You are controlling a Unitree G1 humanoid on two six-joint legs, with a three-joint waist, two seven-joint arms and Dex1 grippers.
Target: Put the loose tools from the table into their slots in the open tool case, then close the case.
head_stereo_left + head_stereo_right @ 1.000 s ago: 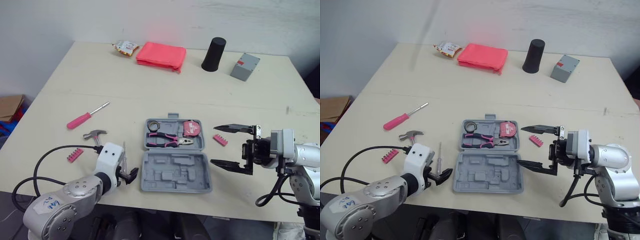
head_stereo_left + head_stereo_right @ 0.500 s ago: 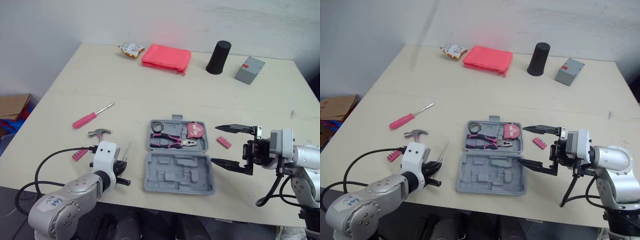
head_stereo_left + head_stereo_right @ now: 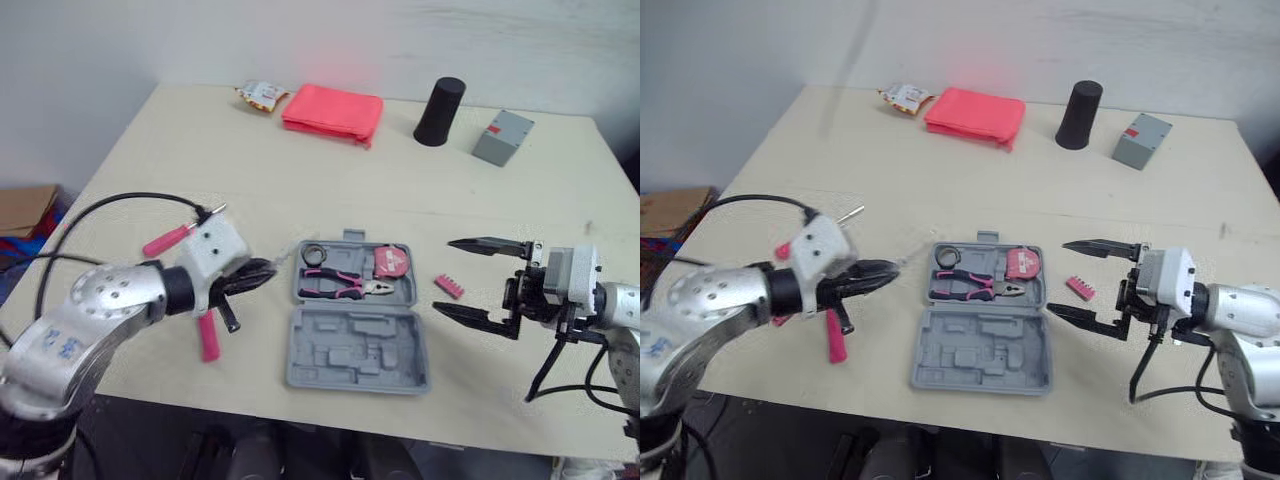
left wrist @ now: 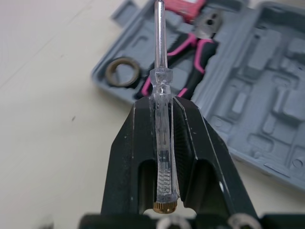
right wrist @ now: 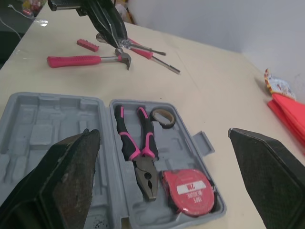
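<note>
Left wrist view showed my left tool [image 4: 162, 102] clamped on the clear screwdriver [image 4: 158, 43], held just left of the open case [image 3: 355, 350], well back from the surface's front edge. Its long axis ran diagonally to that edge, tip toward the case. Pliers [image 3: 340, 285] and tape measure [image 3: 390, 263] sat slotted; hammer [image 3: 208, 335], pink screwdriver [image 3: 165, 240] and bit strip [image 3: 449, 287] lay loose. My right tool [image 3: 1058, 277] hung spread wide.

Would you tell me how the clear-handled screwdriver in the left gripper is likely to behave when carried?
Probably stiff and light: the clear screwdriver is a slim plastic handle with a thin metal shaft. Its smooth round handle may twist in the left gripper, and it would likely roll if dropped.
</note>
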